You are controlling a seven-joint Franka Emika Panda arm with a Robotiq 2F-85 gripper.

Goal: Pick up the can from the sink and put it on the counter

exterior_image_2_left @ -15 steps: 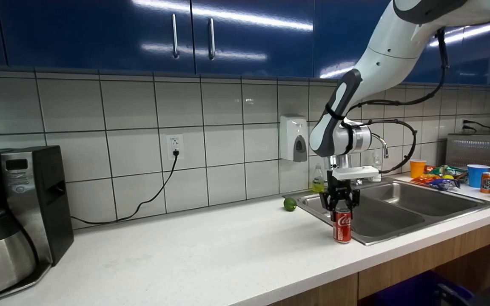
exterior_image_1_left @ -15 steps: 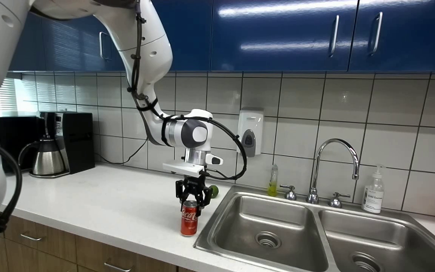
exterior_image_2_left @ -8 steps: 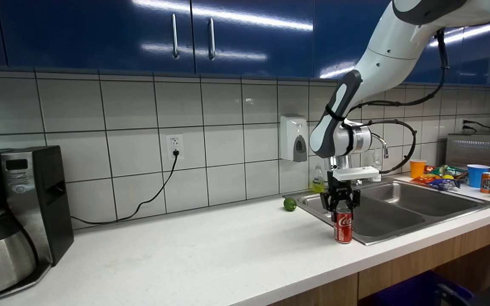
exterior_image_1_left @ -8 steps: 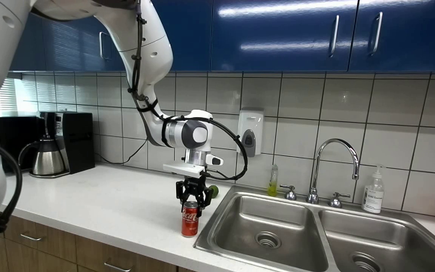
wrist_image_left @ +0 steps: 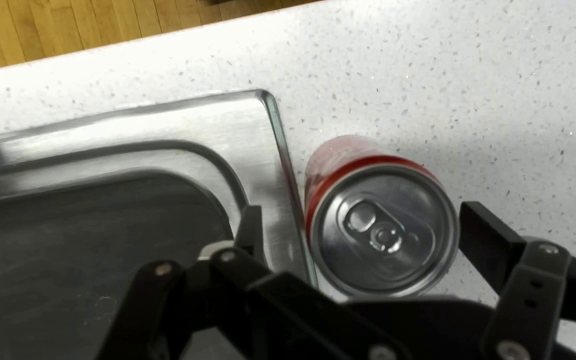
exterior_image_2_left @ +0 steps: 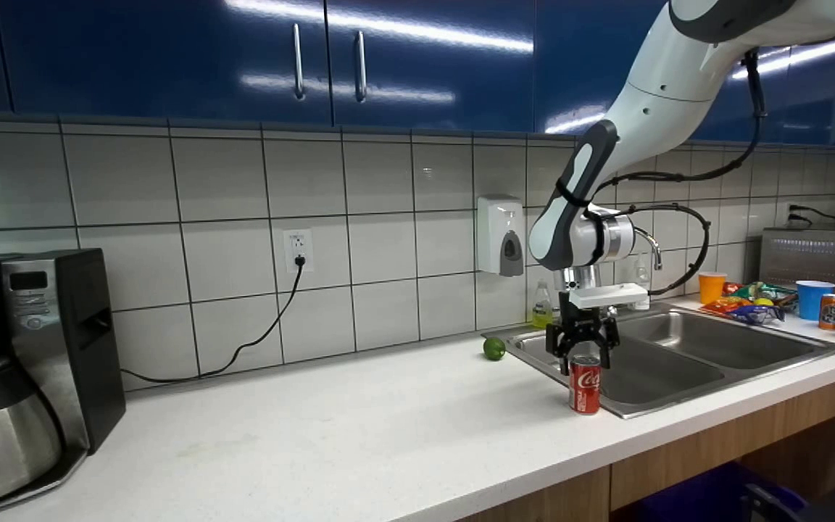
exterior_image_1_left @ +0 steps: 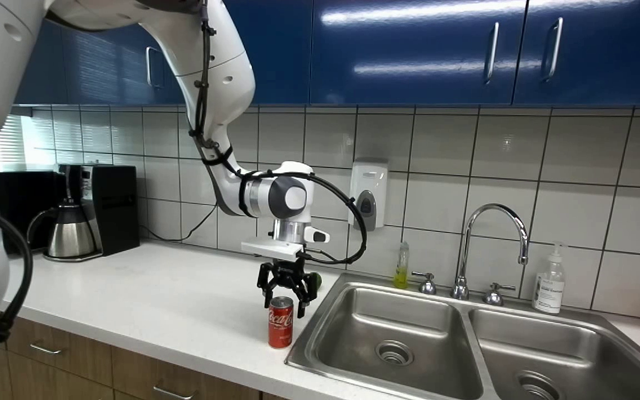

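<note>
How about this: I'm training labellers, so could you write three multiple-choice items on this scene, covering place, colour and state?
1. Where does the red cylindrical metal can stand?
A. On the flat off-white counter, beside the stainless steel double-basin sink
B. Inside the sink
C. Behind the sink

2. What colour are the glossy flat-fronted upper cabinets?
A. White
B. Blue
C. Red

3. How does the black two-fingered gripper stand?
A. Shut on the can
B. Shut on nothing
C. Open

1 A: both exterior views show its base there.
2 B: both exterior views show blue fronts.
3 C: the wrist view shows its fingers spread wider than the can.
</note>
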